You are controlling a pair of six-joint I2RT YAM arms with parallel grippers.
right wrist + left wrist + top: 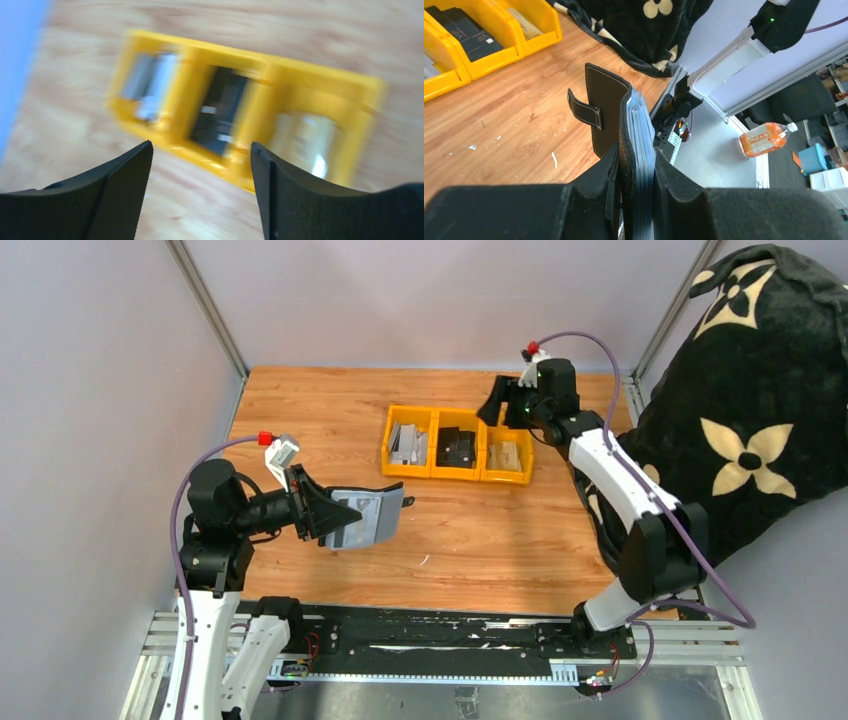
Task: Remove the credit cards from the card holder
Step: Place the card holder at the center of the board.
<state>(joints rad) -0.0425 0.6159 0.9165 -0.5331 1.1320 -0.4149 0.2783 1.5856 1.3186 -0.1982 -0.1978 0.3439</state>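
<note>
while the left hand clamps the card holder, the right hand gapes empty above the yellow bins.

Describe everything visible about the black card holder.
The card holder is black, leather-like, with pale stitching along its edges and a short strap tab. It is open: one cover stands free, the other is clamped with a stack of clear plastic card sleeves in the left gripper, above the wooden table.
</note>
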